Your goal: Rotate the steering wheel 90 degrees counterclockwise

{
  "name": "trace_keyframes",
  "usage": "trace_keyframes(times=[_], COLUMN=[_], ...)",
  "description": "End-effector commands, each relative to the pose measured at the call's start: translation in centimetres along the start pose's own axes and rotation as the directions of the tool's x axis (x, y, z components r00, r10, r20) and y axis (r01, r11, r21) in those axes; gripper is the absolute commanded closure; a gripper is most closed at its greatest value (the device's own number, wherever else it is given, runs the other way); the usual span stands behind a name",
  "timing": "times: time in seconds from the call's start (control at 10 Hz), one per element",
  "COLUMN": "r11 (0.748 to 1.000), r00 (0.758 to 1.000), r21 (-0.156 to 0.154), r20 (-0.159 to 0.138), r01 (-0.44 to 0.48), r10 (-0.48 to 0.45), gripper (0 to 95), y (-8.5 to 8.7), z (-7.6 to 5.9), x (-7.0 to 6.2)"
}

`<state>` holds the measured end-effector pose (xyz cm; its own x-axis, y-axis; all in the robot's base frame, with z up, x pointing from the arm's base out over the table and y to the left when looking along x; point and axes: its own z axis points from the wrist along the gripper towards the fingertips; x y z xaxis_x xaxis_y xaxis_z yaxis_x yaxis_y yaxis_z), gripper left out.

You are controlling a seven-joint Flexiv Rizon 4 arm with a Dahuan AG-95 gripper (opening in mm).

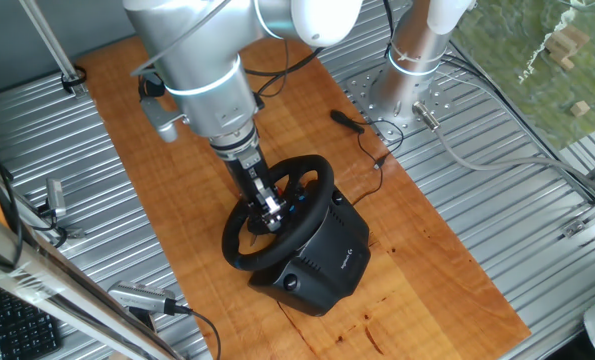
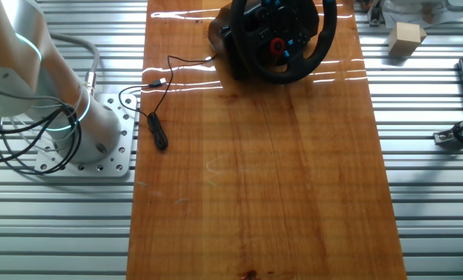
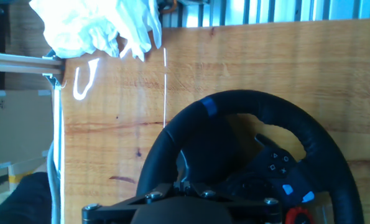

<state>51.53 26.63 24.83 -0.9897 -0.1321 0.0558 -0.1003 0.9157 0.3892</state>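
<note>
The steering wheel is sitting on its boxy black base on the wooden board, which is lying across the ribbed metal table. The arm is reaching down from above, and the gripper is hovering above the wheel. Its fingers look drawn together, but whether they are clamped on the rim cannot be told from any view. In the hand view the wheel is filling the lower right, showing a blue rim marker and small blue and red hub buttons. A thin black cable is trailing from the base toward the arm's mounting plate.
</note>
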Motion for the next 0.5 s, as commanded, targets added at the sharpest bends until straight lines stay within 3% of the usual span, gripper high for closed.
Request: trace_keyframes(times=[0.1, 0.5], r11=[0.996, 0.977], r00=[0.996, 0.976], r21=[0.03, 0.021], r20=[-0.034, -0.053], r01=[0.084, 0.212], r10=[-0.083, -0.21], gripper=[95.0, 95.0], y=[0.01, 0.01], z=[0.01, 0.01], x=[0.06, 0.06])
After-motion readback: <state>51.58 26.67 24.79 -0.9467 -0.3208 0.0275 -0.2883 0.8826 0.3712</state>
